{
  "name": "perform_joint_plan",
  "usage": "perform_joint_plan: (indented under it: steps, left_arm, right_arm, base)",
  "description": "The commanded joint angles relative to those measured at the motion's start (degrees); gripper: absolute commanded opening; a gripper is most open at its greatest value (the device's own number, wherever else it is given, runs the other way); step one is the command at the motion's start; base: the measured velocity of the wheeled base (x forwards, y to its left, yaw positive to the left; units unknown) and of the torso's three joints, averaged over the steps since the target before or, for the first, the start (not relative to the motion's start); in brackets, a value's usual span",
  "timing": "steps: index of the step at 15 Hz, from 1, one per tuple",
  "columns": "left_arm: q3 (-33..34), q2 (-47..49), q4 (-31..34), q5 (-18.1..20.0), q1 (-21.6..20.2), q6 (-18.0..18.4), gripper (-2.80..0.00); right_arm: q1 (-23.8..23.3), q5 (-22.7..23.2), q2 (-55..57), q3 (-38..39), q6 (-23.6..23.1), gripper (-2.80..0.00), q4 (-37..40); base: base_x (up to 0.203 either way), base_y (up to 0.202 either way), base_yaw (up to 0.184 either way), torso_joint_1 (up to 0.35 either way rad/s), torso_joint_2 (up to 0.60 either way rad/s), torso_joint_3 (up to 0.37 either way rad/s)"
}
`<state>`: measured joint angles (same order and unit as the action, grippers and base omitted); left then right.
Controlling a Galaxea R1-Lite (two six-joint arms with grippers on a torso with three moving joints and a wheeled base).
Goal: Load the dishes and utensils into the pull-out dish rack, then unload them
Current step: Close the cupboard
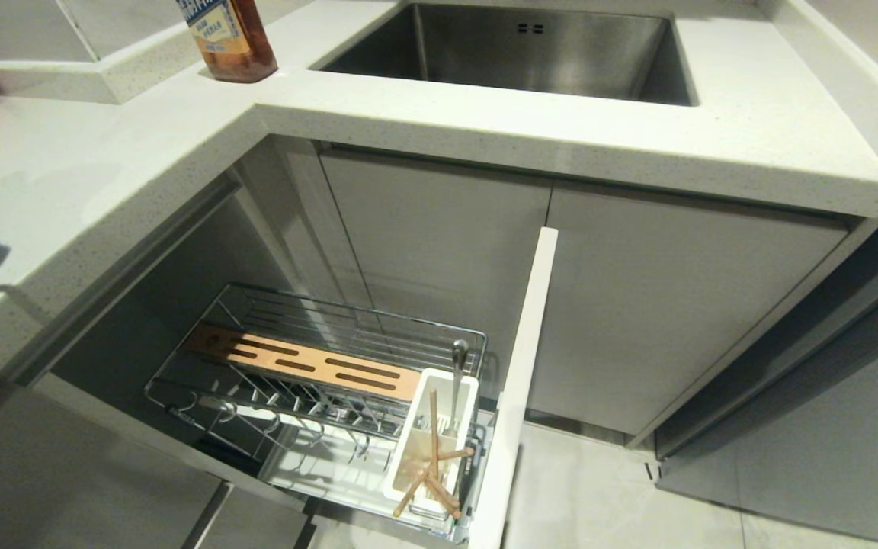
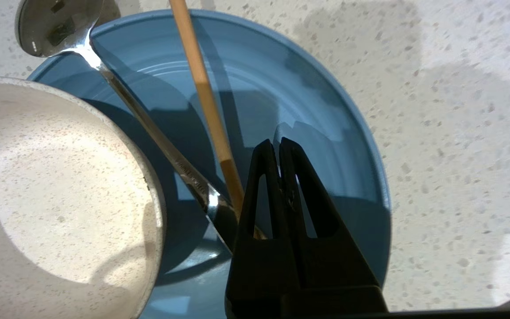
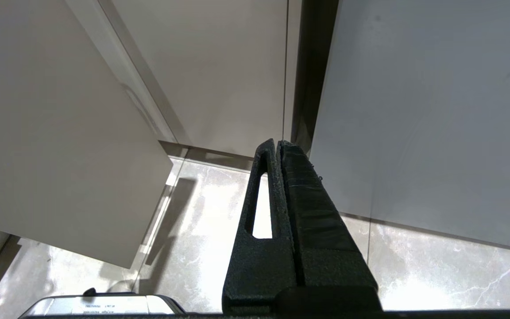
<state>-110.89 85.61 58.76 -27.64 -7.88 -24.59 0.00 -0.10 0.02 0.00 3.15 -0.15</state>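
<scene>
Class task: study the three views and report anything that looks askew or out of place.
In the white utensil holder, several chopsticks lie crossed and tilted rather than upright. On the counter, a spoon and one chopstick lie across the blue plate, beside the bowl. Nothing looks spilled or damaged.

Your speckled counter [image 2: 450, 133] carries the blue plate [image 2: 326, 115] and cream bowl [image 2: 60, 186]; also a brown bottle [image 1: 229, 38] by the sink [image 1: 515, 49].
</scene>
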Motion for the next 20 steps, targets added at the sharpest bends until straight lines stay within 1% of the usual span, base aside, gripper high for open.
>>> perform_joint_plan:
  steps: [1,3,5,6,8,9,11,15,18,20]
  left_arm:
    - [-0.13,-0.29,-0.09,0.04,0.05,-0.60,-2.80]
    - [-0.21,-1.33,-2.89,1.54,1.26,-2.16,-2.80]
    - [-0.12,-2.40,-5.91,3.34,1.44,-4.30,-2.80]
    - [0.16,-3.60,-7.53,4.98,2.25,-5.80,-2.80]
    - [0.54,-5.97,-9.03,8.30,5.22,-9.36,-2.80]
    - [1.04,-7.13,-9.30,9.60,7.38,-10.66,-2.80]
    - [2.97,-9.92,-9.81,12.45,13.46,-12.20,-2.80]
    - [7.96,-13.51,-10.07,18.84,31.28,-13.48,-2.80]
    - [11.67,-13.40,-9.84,22.28,44.74,-15.56,-2.80]
    - [14.54,-11.14,-9.64,23.65,52.28,-17.61,-2.80]
  right_arm:
    - [0.00,0.01,-0.02,0.00,0.02,-2.80,-0.03]
    - [0.00,0.01,-0.02,0.00,0.02,-2.80,-0.03]
    - [0.00,0.01,-0.02,0.00,0.02,-2.80,-0.03]
    - [0.00,0.01,0.04,0.00,0.02,-2.80,-0.03]
    - [0.00,0.01,-0.02,0.00,0.02,-2.80,-0.03]
    - [0.00,0.01,-0.01,0.00,0.02,-2.80,-0.03]
    - [0.00,0.01,-0.02,0.00,0.02,-2.80,-0.03]
    - [0.00,0.01,-0.02,0.00,0.02,-2.80,-0.03]
    - [0.00,0.01,-0.02,0.00,0.02,-2.80,-0.03]
    - [0.00,0.01,-0.02,0.00,0.02,-2.80,-0.03]
  base:
    - [0.000,0.000,0.000,0.000,0.00,0.000]
    - [0.000,0.000,0.000,0.000,0.00,0.000]
    - [0.000,0.000,0.000,0.000,0.00,0.000]
    - [0.000,0.000,0.000,0.000,0.00,0.000]
    - [0.000,0.000,0.000,0.000,0.00,0.000]
    - [0.000,0.000,0.000,0.000,0.00,0.000]
    - [0.000,0.000,0.000,0.000,0.00,0.000]
    - [0.000,0.000,0.000,0.000,0.00,0.000]
    - [0.000,0.000,0.000,0.000,0.00,0.000]
    - [0.000,0.000,0.000,0.000,0.00,0.000]
